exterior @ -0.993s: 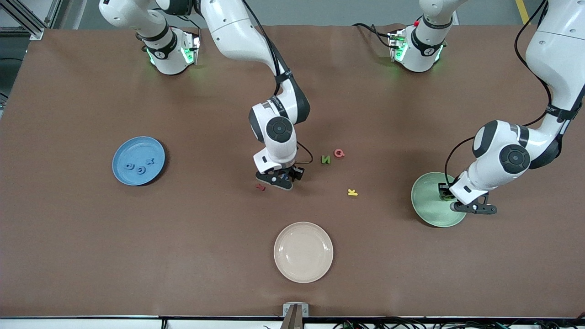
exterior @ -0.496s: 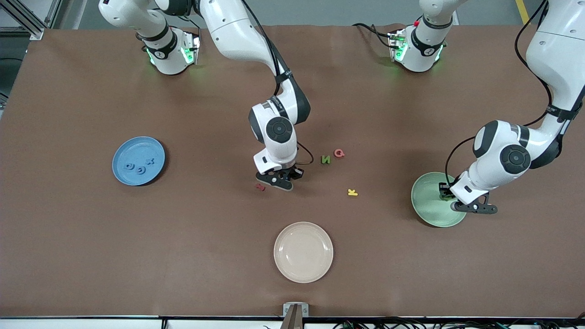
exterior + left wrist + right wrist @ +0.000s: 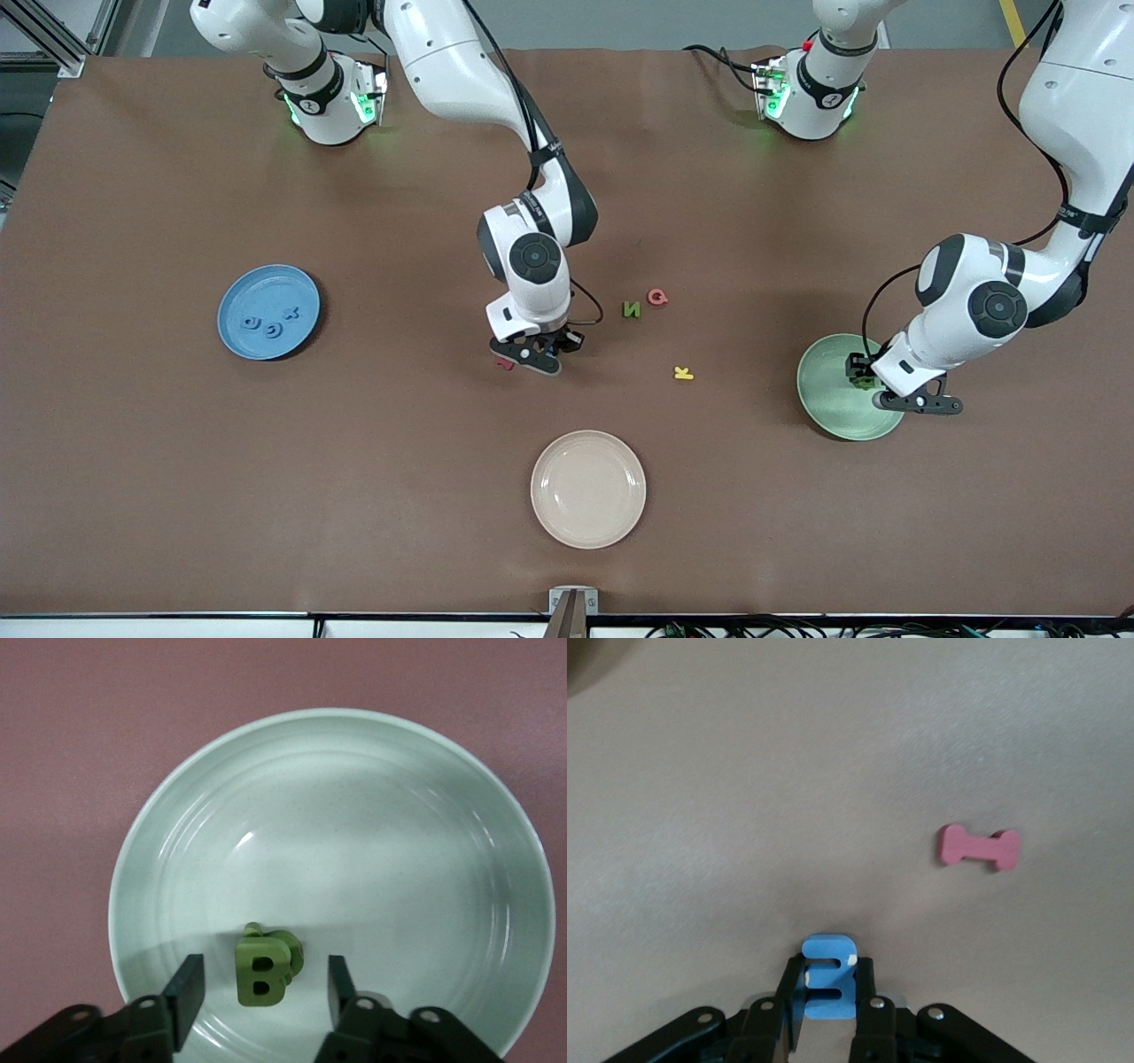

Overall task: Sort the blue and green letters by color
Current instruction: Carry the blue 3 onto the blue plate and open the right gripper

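Brown covered the whole table (image 3: 177, 496), and both arms were out over it. Over the middle hung the right claw (image 3: 826, 1010), clenched on a blue letter (image 3: 827, 988) gripped edge-on between its fingers, with a small red letter (image 3: 980, 847) lying flat on the table just beside it! Over at the left arm's end, the left claw (image 3: 261, 992) hung above the green plate (image 3: 425, 815) with its fingers parted, and a green letter B (image 3: 262, 970) stood between them, touching neither, tipped up against another green piece in the dish. Toward the right arm's end sat the blue plate (image 3: 235, 292), three blue letters (image 3: 270, 324) lying inside it. Between the two arms, out on the bare table, a green letter N (image 3: 631, 308) lay right beside a pink letter (image 3: 656, 297), and a yellow letter K (image 3: 683, 373) rested nearer the front camera than those two. Closest to that camera of all, a cream plate (image 3: 588, 488) sat on its own.
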`<action>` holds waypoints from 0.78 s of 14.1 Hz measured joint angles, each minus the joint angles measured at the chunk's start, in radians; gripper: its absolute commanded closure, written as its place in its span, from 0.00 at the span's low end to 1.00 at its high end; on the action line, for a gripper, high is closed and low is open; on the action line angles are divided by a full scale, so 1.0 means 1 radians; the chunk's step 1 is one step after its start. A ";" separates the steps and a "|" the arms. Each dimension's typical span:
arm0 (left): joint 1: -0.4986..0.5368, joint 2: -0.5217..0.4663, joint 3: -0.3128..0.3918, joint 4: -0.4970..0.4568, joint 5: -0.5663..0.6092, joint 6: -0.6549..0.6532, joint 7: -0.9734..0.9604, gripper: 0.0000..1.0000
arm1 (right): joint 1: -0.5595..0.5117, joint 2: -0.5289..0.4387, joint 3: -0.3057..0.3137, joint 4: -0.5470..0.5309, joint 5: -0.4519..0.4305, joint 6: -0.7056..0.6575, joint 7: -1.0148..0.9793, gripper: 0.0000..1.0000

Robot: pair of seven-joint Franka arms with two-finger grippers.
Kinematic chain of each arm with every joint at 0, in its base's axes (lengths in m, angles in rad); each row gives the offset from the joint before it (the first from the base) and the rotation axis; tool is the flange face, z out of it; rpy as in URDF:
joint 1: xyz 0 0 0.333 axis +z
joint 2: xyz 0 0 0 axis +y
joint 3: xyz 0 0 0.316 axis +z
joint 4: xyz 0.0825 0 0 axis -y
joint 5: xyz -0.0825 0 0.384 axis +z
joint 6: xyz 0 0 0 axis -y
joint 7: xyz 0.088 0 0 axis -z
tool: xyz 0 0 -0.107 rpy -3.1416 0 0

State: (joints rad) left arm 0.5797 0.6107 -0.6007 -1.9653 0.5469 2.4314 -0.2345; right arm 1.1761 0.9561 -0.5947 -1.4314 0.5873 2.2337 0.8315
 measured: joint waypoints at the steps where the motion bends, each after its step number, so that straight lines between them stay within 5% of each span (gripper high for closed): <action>1: 0.000 0.000 0.000 0.001 0.000 0.001 0.000 0.00 | -0.010 -0.001 -0.001 0.003 -0.004 -0.015 -0.021 1.00; 3: 0.000 -0.004 -0.007 0.006 0.000 0.002 0.000 0.00 | -0.036 -0.011 -0.011 0.002 -0.007 -0.075 -0.112 1.00; 6: 0.000 -0.031 -0.050 0.016 0.000 -0.002 -0.004 0.00 | -0.055 -0.057 -0.107 -0.034 -0.008 -0.199 -0.305 1.00; 11: -0.004 -0.080 -0.170 0.017 0.000 -0.053 -0.080 0.00 | -0.055 -0.239 -0.288 -0.260 -0.009 -0.267 -0.683 1.00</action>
State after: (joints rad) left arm 0.5762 0.5310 -0.7710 -1.9482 0.5469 2.3784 -0.3144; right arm 1.1206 0.7166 -0.8825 -1.6909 0.5778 1.9672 0.1488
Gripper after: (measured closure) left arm 0.000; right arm 0.736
